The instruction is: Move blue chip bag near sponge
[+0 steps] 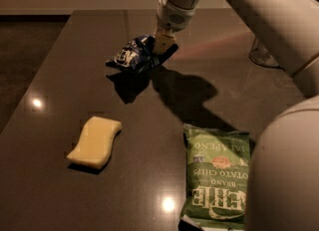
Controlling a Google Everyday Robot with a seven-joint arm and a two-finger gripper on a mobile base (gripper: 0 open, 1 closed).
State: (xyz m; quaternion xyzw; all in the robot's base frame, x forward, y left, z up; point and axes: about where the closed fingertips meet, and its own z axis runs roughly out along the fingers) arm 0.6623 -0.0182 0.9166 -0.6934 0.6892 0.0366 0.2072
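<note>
The crumpled blue foil chip bag [130, 56] is clamped at its right edge by the gripper [163, 47] over the far middle of the dark glossy tabletop [55, 70]. It is held above the surface, with its shadow cast below. The pale yellow wavy-sided foam sponge [95, 141] is seen lying well apart, near the left front. A green jalapeño potato chip bag [217, 177] is laid flat at the right front.

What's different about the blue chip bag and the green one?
The blue chip bag is crumpled and looks smaller; the green chip bag is smooth and larger. The blue one is pinched at its edge by the gripper and appears raised off the table at the far side; the green one lies flat, untouched, near the front. Both are chip bags.
</note>
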